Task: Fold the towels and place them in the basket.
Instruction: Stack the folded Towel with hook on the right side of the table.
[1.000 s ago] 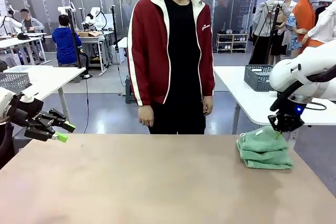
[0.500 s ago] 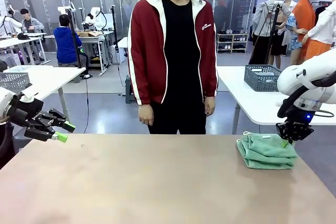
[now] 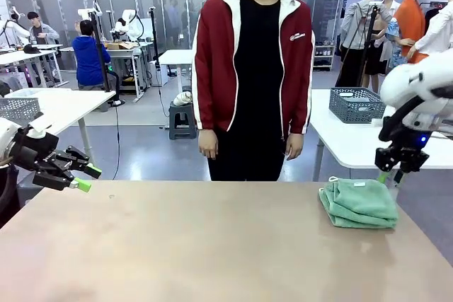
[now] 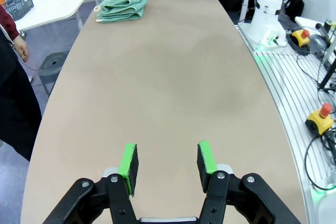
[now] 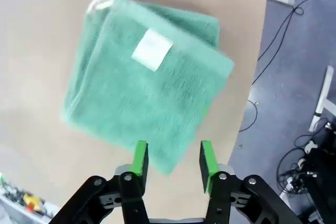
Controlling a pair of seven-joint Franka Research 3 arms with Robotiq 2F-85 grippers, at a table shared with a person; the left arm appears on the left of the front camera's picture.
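**One folded towel at the bench's right end, both sets of fingers empty**

The bench [image 3: 212,245] was a plain tan surface with rounded corners, filling the lower half of the front view. Behind it lay a grey-floored workroom with glass partitions, white tables and a grey lattice basket [image 3: 356,104] on a table at right of centre. One person in a red jacket [image 3: 253,68] stood at the bench's far edge, arms hanging.

One mint-green towel [image 3: 358,203] lay folded at the right of the front view, a white label [image 5: 151,49] on top.

The right gripper [image 3: 393,175] hung just above the towel's right edge, its fingers [image 5: 140,157] partly apart and holding nothing. The left gripper [image 3: 86,178] hovered at the far left, fingers [image 4: 128,162] about half open, empty.
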